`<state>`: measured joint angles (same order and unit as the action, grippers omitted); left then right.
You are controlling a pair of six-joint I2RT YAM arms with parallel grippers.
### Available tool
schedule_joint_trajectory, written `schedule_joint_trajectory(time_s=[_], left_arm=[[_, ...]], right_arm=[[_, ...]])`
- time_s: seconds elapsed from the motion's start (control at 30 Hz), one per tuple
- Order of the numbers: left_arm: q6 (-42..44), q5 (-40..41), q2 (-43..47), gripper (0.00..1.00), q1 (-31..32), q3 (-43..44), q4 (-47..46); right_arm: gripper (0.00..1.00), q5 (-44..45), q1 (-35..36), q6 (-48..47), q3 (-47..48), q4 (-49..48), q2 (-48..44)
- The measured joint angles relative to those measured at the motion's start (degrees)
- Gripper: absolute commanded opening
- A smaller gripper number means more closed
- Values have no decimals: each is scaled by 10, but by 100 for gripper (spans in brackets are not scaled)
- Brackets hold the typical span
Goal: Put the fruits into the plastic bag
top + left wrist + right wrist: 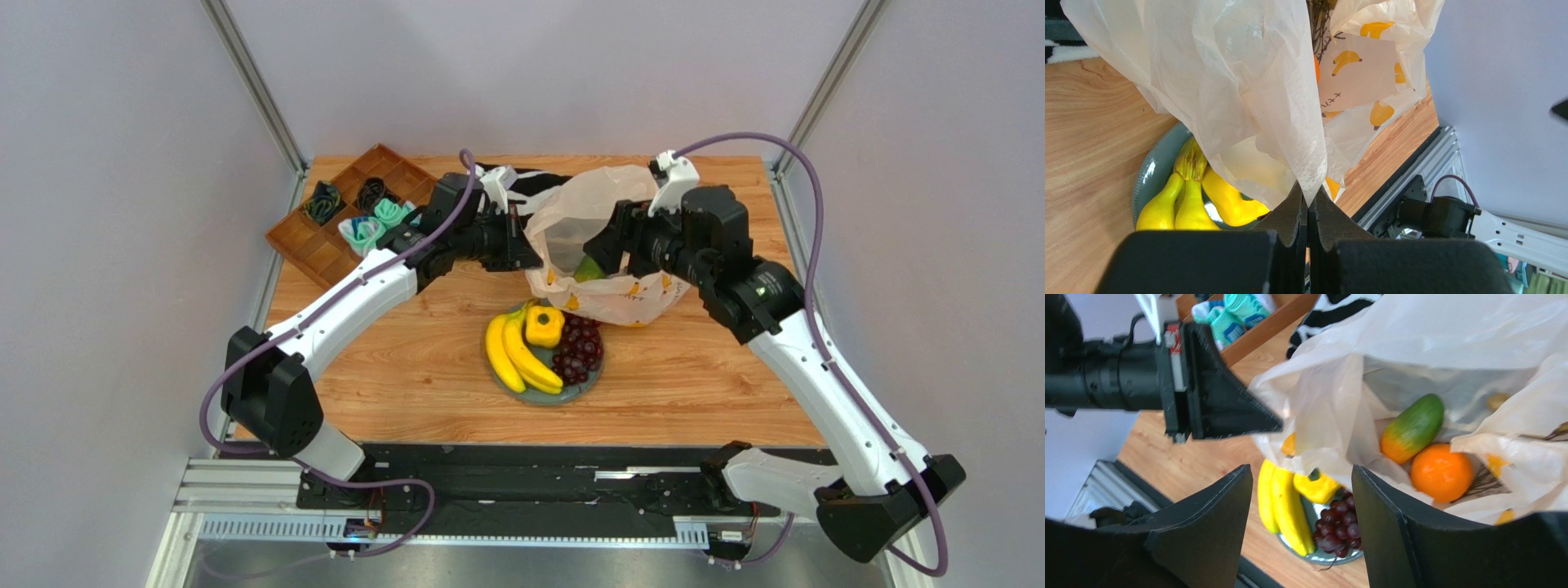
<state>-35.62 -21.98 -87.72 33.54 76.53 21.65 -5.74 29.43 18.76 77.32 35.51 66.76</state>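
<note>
1. Top external view: on the wooden counter [405, 355] the plastic bag [577, 214] is held up between the two arms, just behind the grey plate [540, 397].
2. Only the left wrist view shows the left jaws clamped together on a fold of the bag's rim.
3. The right wrist view looks into the bag's mouth. The orange-green fruit [1412, 427] and the orange [1441, 471] lie inside, and the right jaws stand apart, gripping nothing.
4. On the plate are the bananas [515, 355], purple grapes [579, 349] and small yellow fruit [545, 325].

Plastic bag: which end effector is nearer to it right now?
Left. The left end effector is clamped on the edge of the plastic bag. The right end effector sits open at the bag's mouth, opposite, gripping nothing.
</note>
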Motion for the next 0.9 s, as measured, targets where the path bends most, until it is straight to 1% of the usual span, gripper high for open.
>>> schedule_joint_trajectory(time_s=[0.13, 0.23, 0.33, 0.6, 0.9], left_arm=[[0, 0, -9, 0, -5, 16, 1], [2, 0, -16, 0, -9, 31, 3], [4, -1, -20, 0, -12, 42, 4], [4, -4, -21, 0, -13, 44, 5], [4, -4, -21, 0, -13, 44, 6]], right_arm=[[59, -20, 13, 26, -96, -17, -28], [56, -25, 18, 38, -162, -2, -9], [51, -21, 23, 42, -199, 30, 8], [42, -3, 38, 44, -217, 40, 50], [40, 22, 64, 43, -217, 37, 118]])
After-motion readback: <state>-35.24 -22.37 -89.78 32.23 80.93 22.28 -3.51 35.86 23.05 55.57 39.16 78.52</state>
